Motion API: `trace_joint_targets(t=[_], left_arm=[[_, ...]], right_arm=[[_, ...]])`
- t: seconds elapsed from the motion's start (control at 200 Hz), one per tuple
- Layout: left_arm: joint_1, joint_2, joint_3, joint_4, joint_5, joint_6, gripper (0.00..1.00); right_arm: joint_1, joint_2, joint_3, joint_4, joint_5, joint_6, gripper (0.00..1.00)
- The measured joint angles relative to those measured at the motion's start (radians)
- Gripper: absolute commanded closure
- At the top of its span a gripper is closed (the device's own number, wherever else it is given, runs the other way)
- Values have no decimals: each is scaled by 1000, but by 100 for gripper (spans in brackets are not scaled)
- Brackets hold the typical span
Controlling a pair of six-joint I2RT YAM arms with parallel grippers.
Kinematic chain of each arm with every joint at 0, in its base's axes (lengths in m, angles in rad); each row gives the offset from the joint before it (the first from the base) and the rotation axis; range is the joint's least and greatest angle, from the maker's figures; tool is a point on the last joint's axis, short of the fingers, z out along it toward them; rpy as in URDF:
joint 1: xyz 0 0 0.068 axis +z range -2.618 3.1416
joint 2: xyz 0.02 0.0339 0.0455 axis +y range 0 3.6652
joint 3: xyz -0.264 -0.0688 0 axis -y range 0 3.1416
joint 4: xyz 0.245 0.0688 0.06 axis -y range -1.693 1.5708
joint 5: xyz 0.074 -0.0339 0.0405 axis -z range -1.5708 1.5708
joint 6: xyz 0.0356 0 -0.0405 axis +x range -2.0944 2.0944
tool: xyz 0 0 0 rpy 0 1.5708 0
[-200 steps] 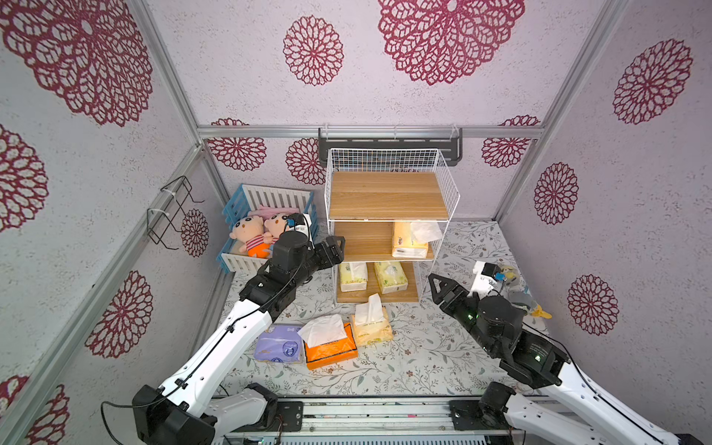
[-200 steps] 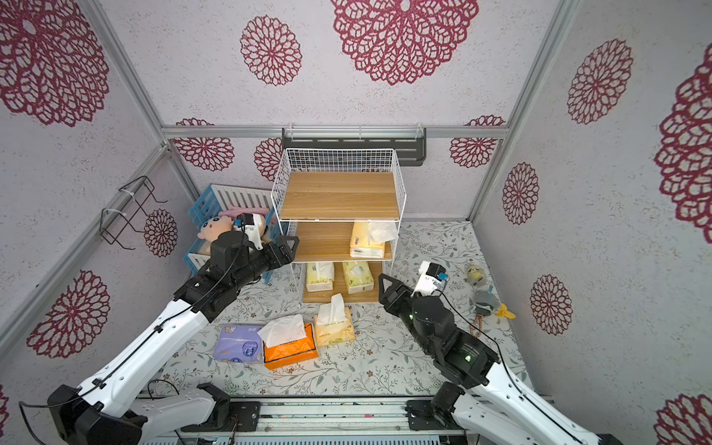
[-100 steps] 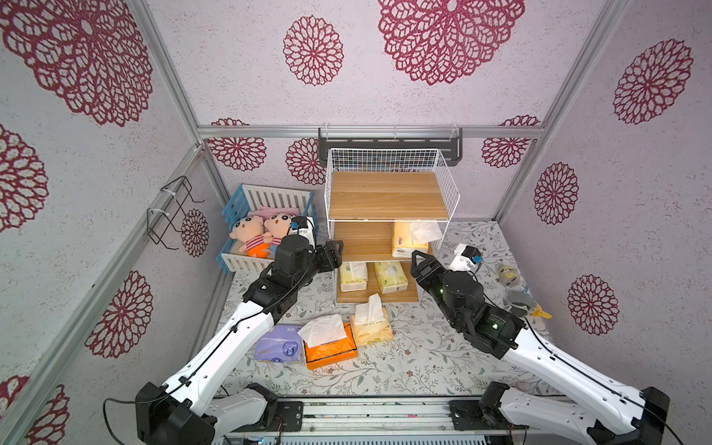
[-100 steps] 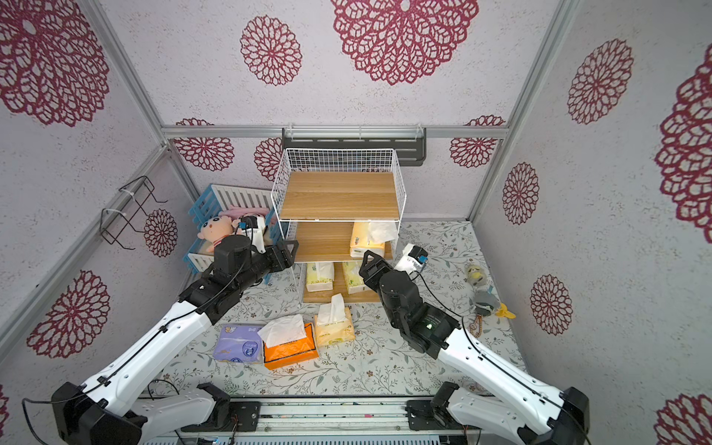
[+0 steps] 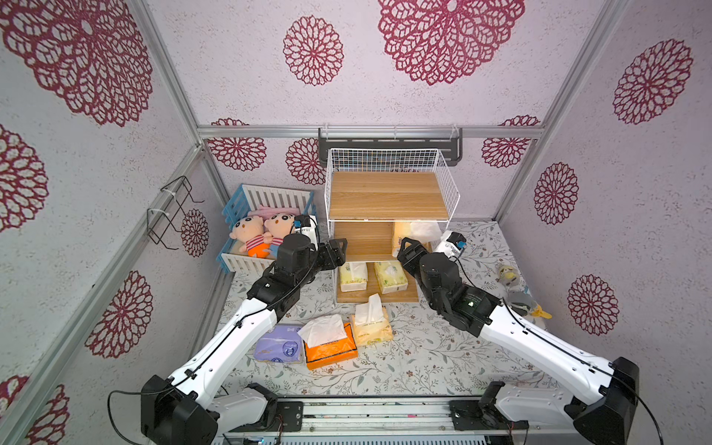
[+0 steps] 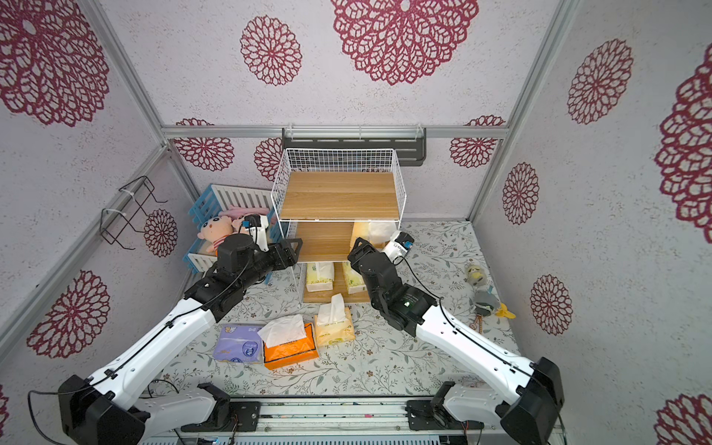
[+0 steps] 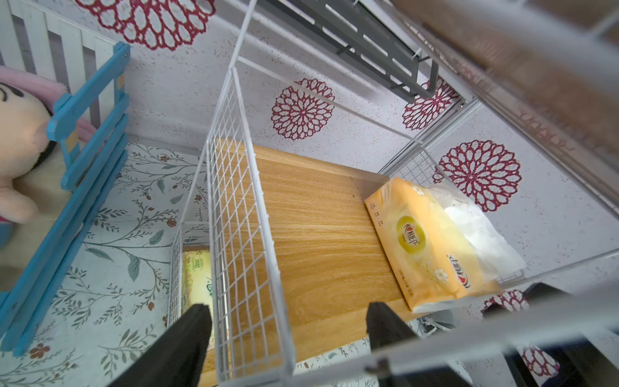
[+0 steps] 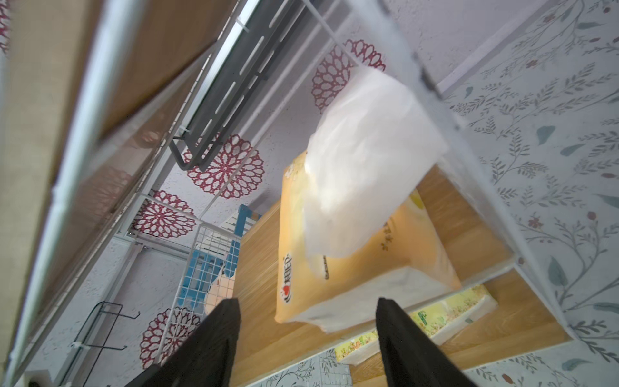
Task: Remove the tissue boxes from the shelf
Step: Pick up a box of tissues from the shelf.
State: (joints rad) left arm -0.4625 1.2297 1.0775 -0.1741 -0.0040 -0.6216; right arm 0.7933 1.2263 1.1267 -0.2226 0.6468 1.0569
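Hidden: the top board of the shelf (image 5: 387,194) covers the far end of the yellow-orange tissue pack (image 5: 400,239) on the middle tier in both top views.
Cut off: on the bottom tier lie a yellow-green pack (image 5: 352,275) and a second yellow-green pack (image 6: 351,280). The second sits partly behind the right arm in a top view.
Left hand (image 5: 339,250): fingers spread wide and empty, at the shelf's 9 o'clock front corner. The side grid shows between them in its wrist view.
Right hand (image 8: 308,308): partly open, gripping nothing. The middle-tier pack lies just past its fingertips, and contact is unclear.
Around: the lavender pack (image 5: 278,345), orange pack (image 5: 331,346) and cream pack (image 5: 371,325) lie on the table (image 5: 424,358) at the shelf's 6 o'clock. A blue-and-white crate (image 5: 269,198) of plush dolls (image 5: 254,237) stands at its 9 o'clock. The small toys (image 5: 506,274) at 3 o'clock are hard to make out.
Room: the shelf backs onto the far wall beneath the black wall rack (image 5: 389,140). Its front is open and its sides are wire grid.
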Motion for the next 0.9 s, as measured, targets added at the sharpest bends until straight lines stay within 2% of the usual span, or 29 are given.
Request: trace_joint_targets(t=[0.185,0.591,0.751,0.901], left_arm=[[8,11,-15,20,14,-3,14],[34,11,-40,43,70,-10,18],[34,13,-40,51,92,-10,18],[34,14,-47,65,102,-11,18]], right_arm=[[-8,4,21,-42,29,1,29],[-31,67,19,-70,37,2,30],[-39,67,-3,-33,37,-5,44],[-43,67,-14,1,37,-14,67]])
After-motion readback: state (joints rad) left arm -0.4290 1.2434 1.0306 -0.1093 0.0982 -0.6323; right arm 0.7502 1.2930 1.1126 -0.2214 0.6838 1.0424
